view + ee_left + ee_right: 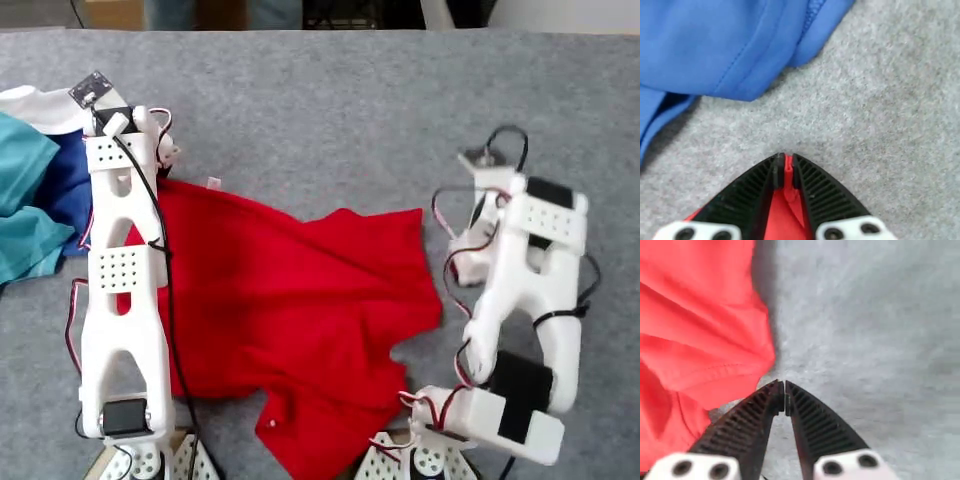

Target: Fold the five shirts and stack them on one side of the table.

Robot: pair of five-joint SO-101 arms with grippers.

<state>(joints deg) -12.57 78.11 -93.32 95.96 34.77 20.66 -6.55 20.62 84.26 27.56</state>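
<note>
Pinching the red shirt at its ten o'clock corner, the left hand is clenched on a fold of red cloth, just beside the blue shirt. The right hand is clenched on nothing, its tips just off the red shirt's three o'clock edge. The red shirt lies rumpled across the middle of the table. The blue shirt, a teal shirt and a white shirt are heaped at the nine o'clock edge. The step looks like spreading the red shirt for folding. Next, the right hand probably needs to release and take an opposite edge. No container holds anything; the shirts lie straight on the table.
</note>
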